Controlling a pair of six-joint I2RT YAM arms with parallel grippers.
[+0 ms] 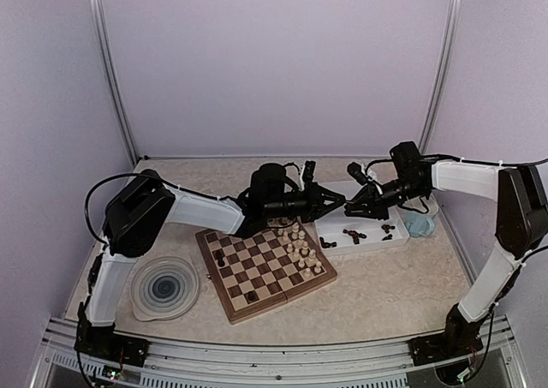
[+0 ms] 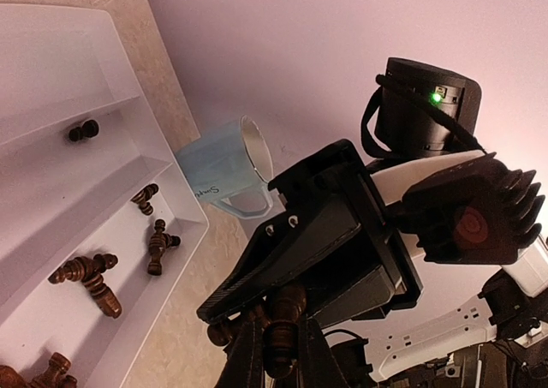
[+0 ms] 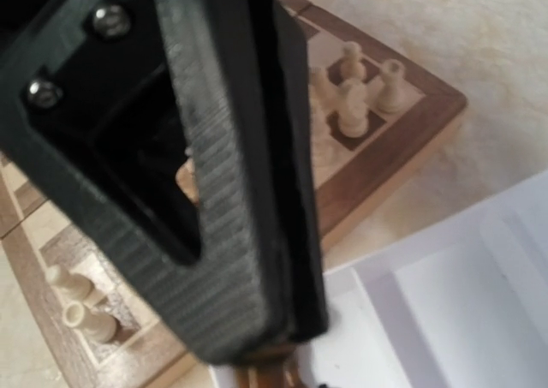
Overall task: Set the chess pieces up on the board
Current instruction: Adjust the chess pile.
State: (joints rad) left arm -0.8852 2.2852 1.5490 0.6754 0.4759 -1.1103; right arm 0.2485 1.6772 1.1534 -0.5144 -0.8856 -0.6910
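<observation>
Top external view showed you the beige surface (image 1: 385, 294) carrying the chessboard (image 1: 261, 277) near its middle. The white three-compartment tray (image 2: 51, 71) sat just beside the board's far right corner, and the blue-swirl plate (image 1: 139, 304) lay off to its left. The left arm (image 1: 201, 210) and right arm (image 1: 462, 178) met nose to nose above the tray's end nearest the board.

The left wrist view put the left arm's jaws clamped on a dark chess piece (image 2: 280, 332), with the right arm's black fingers pressed in right over it. I could not tell whether the right jaws were apart or together, because the right wrist view was mostly filled by one black finger.

That blocked view was your main hazard. If either side had let go before the other had a firm hold, I judged the piece would have fallen. It could have landed back among the loose dark pieces (image 2: 90, 281) in the tray. It could also have dropped onto the cream pieces (image 1: 300, 249) crowded on the board's right side and toppled them.

A piece that small could also have twisted between two pairs of jaws pulling against each other. The blue mug (image 2: 218, 170) stood just beyond the tray, near the right arm, so a wide swing could have knocked it.
</observation>
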